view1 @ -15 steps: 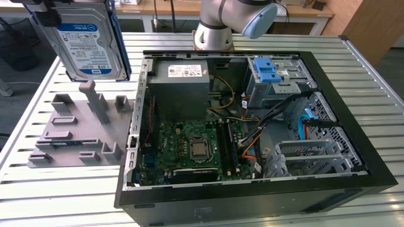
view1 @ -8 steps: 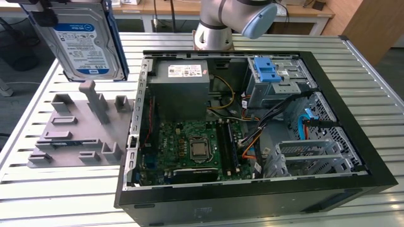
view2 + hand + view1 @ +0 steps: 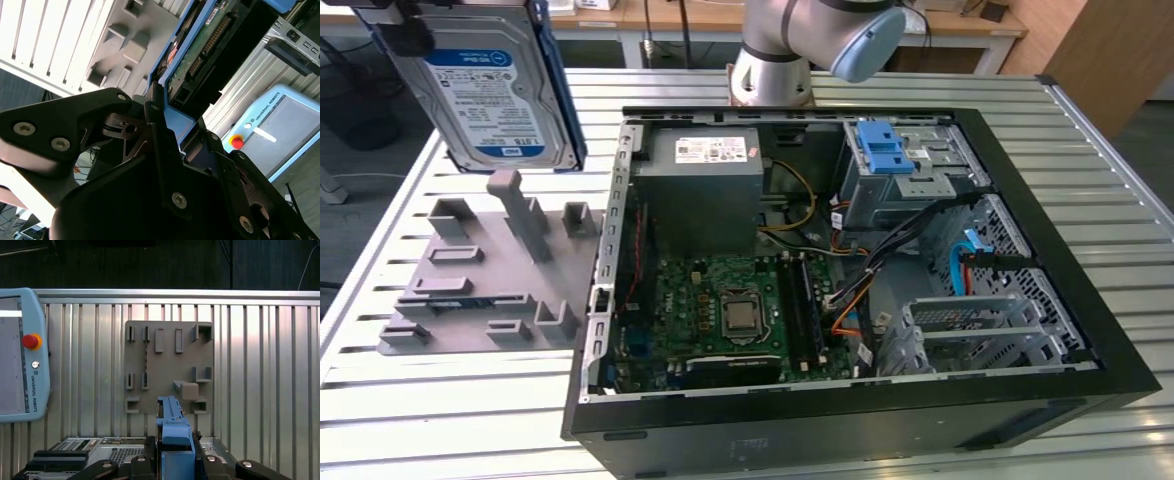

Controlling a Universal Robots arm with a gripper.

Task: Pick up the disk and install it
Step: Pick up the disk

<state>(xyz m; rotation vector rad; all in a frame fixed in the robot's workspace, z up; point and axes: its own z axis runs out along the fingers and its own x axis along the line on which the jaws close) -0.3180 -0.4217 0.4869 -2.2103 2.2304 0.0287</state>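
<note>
Step in hand (our judgement): carry w/ disk gripped; install not yet done.

1. Status. The gripper (image 3: 167,117) is closed on the disk (image 3: 487,95), clamping its blue carrier (image 3: 175,432) edge from both sides, as seen in both wrist views. In the exterior view the disk hangs upright, label to camera, clear of the table (image 3: 1121,180). It is roughly over the grey fixture (image 3: 480,270), at approx. 10 o'clock from the open case (image 3: 854,410).

2. Target. We take the empty open cage as the bay, at approx. 3 o'clock from the mainboard (image 3: 720,300). Disk and cage are well apart.

3. Technique. Grip is at one end only, so we expect the free end to swing: move slow, keep the disk square, no jerks. Clear the case wall w/ margin. Mind the cables (image 3: 921,240) at 10 o'clock of the cage; they could snag the carrier.
</note>
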